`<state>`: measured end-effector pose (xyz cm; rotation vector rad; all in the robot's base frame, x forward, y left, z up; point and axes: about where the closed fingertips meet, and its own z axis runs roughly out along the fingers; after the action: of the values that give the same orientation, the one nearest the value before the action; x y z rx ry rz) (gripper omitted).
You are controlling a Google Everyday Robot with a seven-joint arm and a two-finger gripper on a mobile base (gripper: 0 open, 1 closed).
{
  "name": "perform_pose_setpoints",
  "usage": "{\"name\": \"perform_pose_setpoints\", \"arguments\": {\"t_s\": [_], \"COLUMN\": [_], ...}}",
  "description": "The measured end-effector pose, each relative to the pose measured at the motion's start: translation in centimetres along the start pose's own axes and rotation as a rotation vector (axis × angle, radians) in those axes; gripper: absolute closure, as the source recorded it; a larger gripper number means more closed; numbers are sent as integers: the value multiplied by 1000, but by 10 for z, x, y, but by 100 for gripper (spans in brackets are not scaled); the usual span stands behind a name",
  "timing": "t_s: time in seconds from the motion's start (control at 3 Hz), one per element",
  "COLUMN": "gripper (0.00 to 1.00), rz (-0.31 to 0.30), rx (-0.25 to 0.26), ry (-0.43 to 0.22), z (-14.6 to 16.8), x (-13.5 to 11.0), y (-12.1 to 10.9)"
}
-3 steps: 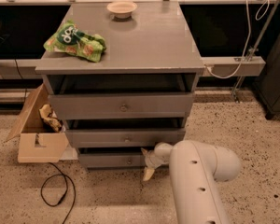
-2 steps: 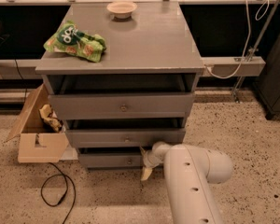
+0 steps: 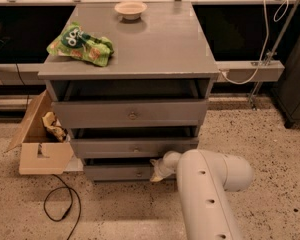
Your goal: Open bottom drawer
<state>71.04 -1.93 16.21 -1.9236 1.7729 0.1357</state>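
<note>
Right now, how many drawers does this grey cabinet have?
3: the top drawer, the middle drawer below it, and the bottom drawer lowest, with the gripper at its front's right end.

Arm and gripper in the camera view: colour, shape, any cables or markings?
The arm is a thick off-white tube with a rounded elbow and small dark holes along its shell; no cables or markings show. The gripper, at the front of the bottom drawer, is a narrower cream tip past a rounded wrist.
</note>
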Motion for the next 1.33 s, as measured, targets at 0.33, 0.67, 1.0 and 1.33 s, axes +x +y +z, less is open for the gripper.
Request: {"name": "perform_pose_setpoints", "arguments": {"t_s": [0.33, 0.67, 1.0, 1.33], "gripper": [65, 89, 100, 82], "rz": [1, 8, 8, 8], "rx": [22, 6, 6, 6], "ry": [23, 21, 21, 21], "z": [-28, -37, -41, -41], "x": [-6, -8, -10, -10], "y": [12, 28, 27, 27]}}
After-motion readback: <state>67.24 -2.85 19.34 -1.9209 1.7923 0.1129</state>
